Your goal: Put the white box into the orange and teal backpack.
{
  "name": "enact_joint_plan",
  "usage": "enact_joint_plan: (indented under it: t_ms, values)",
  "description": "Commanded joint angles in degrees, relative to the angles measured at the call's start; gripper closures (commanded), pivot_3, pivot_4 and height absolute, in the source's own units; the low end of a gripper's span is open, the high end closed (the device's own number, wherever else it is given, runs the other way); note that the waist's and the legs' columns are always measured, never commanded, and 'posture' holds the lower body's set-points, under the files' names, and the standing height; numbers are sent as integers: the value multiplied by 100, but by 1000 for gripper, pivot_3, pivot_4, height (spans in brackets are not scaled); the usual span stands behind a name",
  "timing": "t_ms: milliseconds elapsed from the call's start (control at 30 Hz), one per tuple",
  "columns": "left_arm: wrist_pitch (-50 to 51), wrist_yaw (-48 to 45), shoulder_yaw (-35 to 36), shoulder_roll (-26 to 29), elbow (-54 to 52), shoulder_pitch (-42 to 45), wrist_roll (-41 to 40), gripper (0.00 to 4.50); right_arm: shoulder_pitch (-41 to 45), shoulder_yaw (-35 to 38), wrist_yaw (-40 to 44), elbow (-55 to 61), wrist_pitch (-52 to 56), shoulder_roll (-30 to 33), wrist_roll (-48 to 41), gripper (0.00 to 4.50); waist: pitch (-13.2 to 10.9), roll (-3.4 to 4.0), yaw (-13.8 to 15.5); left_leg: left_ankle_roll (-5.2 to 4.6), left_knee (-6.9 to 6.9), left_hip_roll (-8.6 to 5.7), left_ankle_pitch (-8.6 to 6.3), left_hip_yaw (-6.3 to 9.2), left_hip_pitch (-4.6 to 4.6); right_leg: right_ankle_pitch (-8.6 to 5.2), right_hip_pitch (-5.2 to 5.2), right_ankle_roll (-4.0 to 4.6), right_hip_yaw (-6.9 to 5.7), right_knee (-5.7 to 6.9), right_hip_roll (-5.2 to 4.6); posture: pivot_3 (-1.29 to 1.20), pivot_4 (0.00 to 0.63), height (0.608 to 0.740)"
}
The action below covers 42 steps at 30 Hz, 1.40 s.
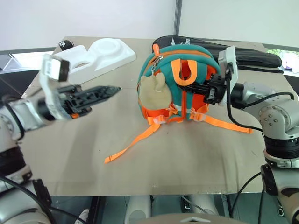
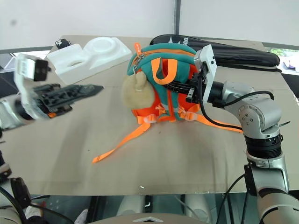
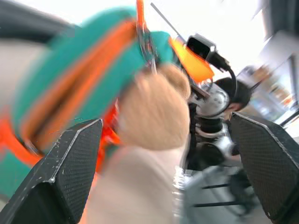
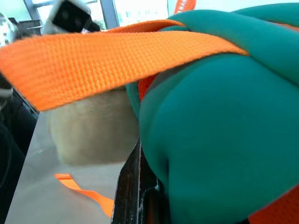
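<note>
**A:** ok so where are we sitting right now? We're looking down at the orange and teal backpack (image 1: 180,84) standing upright in the middle of the table (image 1: 140,168), tan plush toy (image 1: 153,91) hanging on its front.

**B:** yep, and we're gripping it with the right gripper (image 1: 192,87). Its fingers are pressed together on the teal fabric up near the orange top handle (image 1: 183,70), on the side of the bag facing that arm. In the right wrist view we're seeing teal fabric bulging right against the black finger (image 4: 135,186), with an orange strap (image 4: 107,53) crossing just above.

**A:** and the left gripper (image 1: 110,90)? We're holding it out in the air, pointing toward the plush toy but well apart from the bag. In the left wrist view both fingers (image 3: 70,168) are standing wide apart with nothing between them, the plush sitting past the gap.

**B:** what about the white box, are we seeing it anywhere?

**A:** yeah, it's beyond the left gripper, a white foam tray (image 1: 100,55) with a round hollow, and behind the backpack, past the right gripper, a long black bag (image 1: 243,55) is lying flat.

**B:** also a loose orange strap (image 1: 133,140) is trailing from the bag's base across the table, toward our near edge.
</note>
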<state>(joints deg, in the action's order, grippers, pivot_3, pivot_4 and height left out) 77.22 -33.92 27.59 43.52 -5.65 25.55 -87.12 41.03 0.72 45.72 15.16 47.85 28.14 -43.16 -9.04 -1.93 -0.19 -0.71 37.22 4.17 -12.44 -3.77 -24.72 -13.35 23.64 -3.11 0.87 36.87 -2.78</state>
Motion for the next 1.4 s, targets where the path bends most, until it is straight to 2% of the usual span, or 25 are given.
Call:
enact_joint_plan:
  t_ms: [33, 233, 333, 500, 633, 767, 867, 967, 1167, 1300, 1400]
  values:
    - [-576, 1469, -444, -526, -493, -40, -1030, 48, 87, 80, 10, 239, -84, -1, -97, 4500, -2, -12, 5, 0, 2, 1, 0, 4, 0, 1, -2, 1, -1, 0, 0, 0, 150, 740]
    - [-1377, 2779, -1165, -1385, -747, -31, -1439, 48, 8, 81, -110, 326, -14, 14, -75, 4500, 0, -10, -15, 1, 2, -2, 0, -1, 4, 2, -2, 3, 6, 6, 7, 0, 150, 740]
    - [-1744, 2996, -1268, -1682, -806, 45, -1580, 879, -66, 128, -213, 392, 1, -4, -98, 4500, 0, -11, -2, 1, 2, -3, 1, 0, 1, 1, -1, 3, 5, 4, 9, 0, 150, 740]
    - [-1884, 2811, -1113, -1354, -855, 67, -1712, 3117, -171, 199, -425, 356, -52, -37, -40, 4500, -1, -11, -2, 1, 2, -4, 1, 0, 0, 2, -1, 3, 4, 0, 10, 0, 150, 740]
    - [-2126, 2422, -632, -947, -911, 172, -1796, 4110, -248, 348, -940, 210, -259, -278, 157, 4500, -1, -11, -8, 1, 2, -4, 1, 0, 0, 1, -1, 3, 3, 0, 11, 0, 150, 740]
    - [-2306, 2403, -33, -413, -589, 164, -2050, 4226, -86, 820, -1895, -165, -736, -754, 441, 4500, -2, -9, -16, 1, 2, -4, 1, 0, 0, 1, -1, 3, 3, 0, 11, 0, 150, 740]
    - [-2375, 2152, 400, -175, -30, -437, -1498, 4229, 88, 1413, -2766, -416, -948, -1199, 269, 4500, -4, -5, -65, 1, -1, -3, 1, -8, 2, 2, 2, 3, 9, 0, 11, 0, 150, 740]
    - [-2371, 1881, 377, -122, 258, -1305, -629, 4232, 113, 1731, -3225, -460, -1080, -1331, 206, 4500, -4, -5, -58, 2, -13, -1, 1, -15, 0, 0, 9, 4, 9, -3, 11, 0, 150, 740]
    - [-2786, 2886, -117, -694, 567, -1934, 981, 4257, 215, 1969, -3863, -516, -1150, -1282, 135, 4500, -3, -8, -4, 3, -22, -2, 0, -21, -5, 0, 15, 5, 7, -10, 2, 0, 150, 740]
    - [-2937, 3176, -699, -1314, 399, -1453, 1482, 4264, 48, 1768, -3878, -147, -924, -1258, -92, 4500, -2, -9, -5, 2, -15, -1, 1, -19, 0, 1, 9, 5, 8, -5, 3, 0, 150, 740]
    - [-3226, 2815, -1154, -1530, 13, -1171, 2112, 4277, -93, 1576, -3872, 142, -749, -1257, -289, 4500, -1, -9, 30, 1, -10, -3, 1, -15, 0, 1, 5, 5, 6, -5, 5, 0, 150, 740]
